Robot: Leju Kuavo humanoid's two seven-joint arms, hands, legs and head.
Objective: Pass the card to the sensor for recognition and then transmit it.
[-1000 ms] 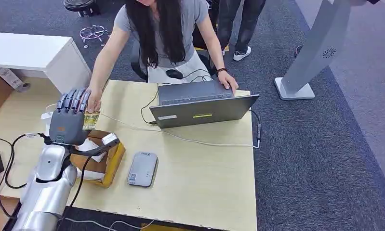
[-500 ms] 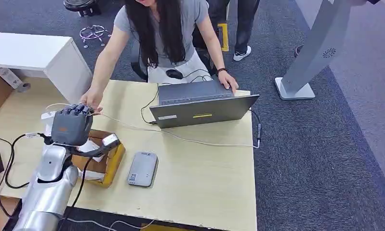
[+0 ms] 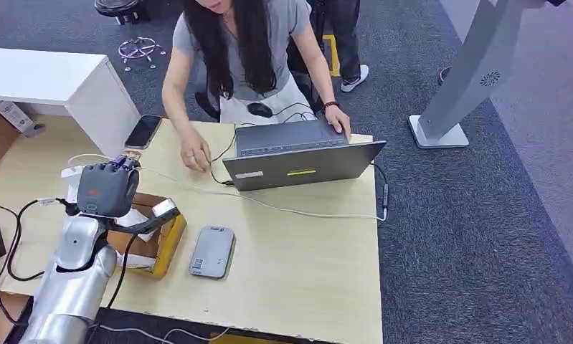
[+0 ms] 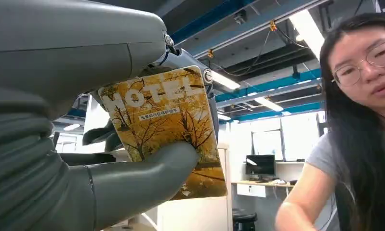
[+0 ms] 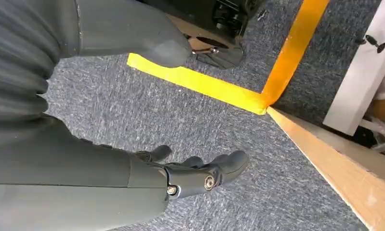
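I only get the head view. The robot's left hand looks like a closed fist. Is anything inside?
Observer: Yes. The left hand pinches a yellow card under its thumb.
Operator: What's on the card?
Observer: Autumn trees and the word HOTEL.
Operator: Where's the other hand?
Observer: The right hand hangs open over grey carpet, near yellow tape on the floor.
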